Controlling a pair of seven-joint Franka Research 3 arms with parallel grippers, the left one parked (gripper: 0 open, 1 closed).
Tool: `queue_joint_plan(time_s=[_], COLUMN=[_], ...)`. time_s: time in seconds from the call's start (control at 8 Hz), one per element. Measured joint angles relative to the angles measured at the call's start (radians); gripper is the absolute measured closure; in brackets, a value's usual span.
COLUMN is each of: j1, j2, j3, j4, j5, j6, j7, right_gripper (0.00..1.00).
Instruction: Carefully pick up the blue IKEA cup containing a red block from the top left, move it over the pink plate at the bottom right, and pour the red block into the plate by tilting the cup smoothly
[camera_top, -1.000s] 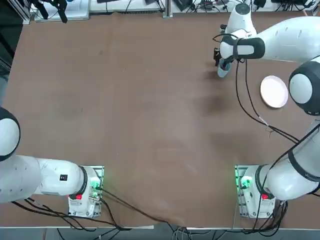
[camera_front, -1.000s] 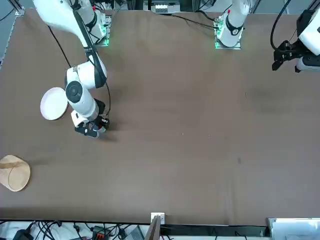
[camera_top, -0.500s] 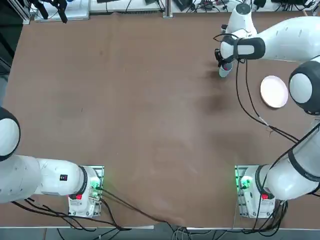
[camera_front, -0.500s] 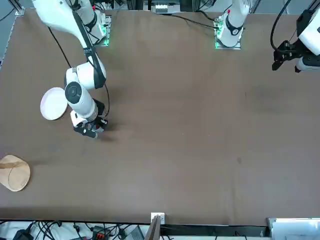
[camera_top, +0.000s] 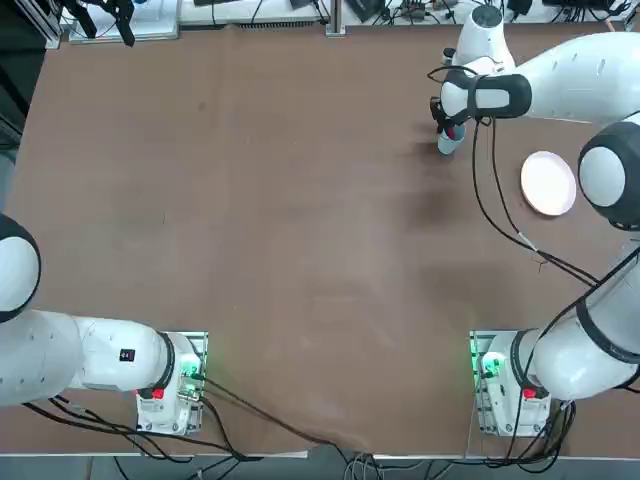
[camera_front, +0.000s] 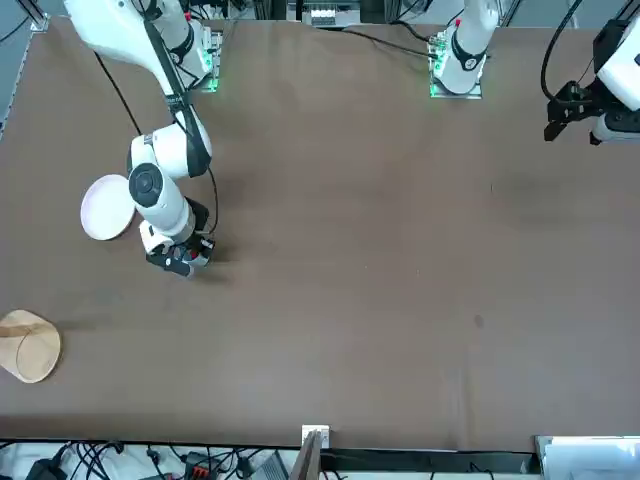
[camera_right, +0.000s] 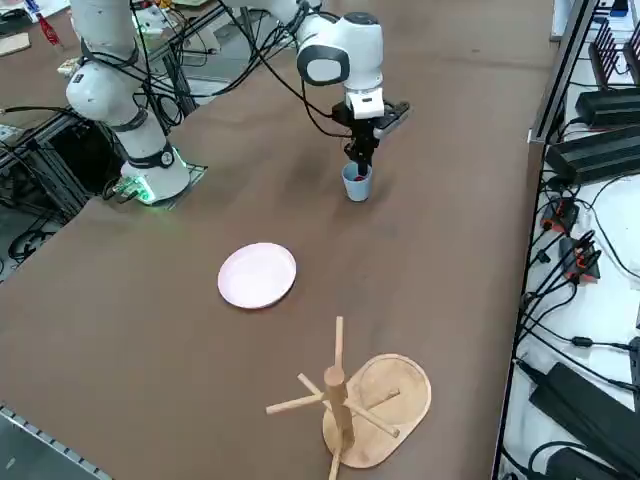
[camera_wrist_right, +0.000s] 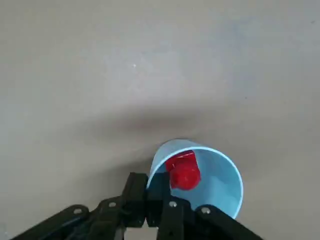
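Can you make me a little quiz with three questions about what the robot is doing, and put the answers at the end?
1. What color is the block inside the cup?
2. True or false: the right gripper is pinching the cup's wall.
3. Fill in the gap: the pale round plate lies flat on the ____.

Key: 1. red; 2. true; 3. table.
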Motion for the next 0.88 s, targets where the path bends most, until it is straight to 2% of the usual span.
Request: queue_joint_plan(time_s=[0.25,0.5,0.88], j1=[-0.008,-0.027,-0.059], j2=[-0.015,-0.055,-0.121], j3=[0.000,-0.001,-0.001], j4=[0.025,0.085,0.102], j5=[-0.003,-0.003,-0.004], j6=[-0.104,-0.289,-0.411], j7=[-0.027,-0.067,-0.125], right_gripper=[0.97,0.97,0.97])
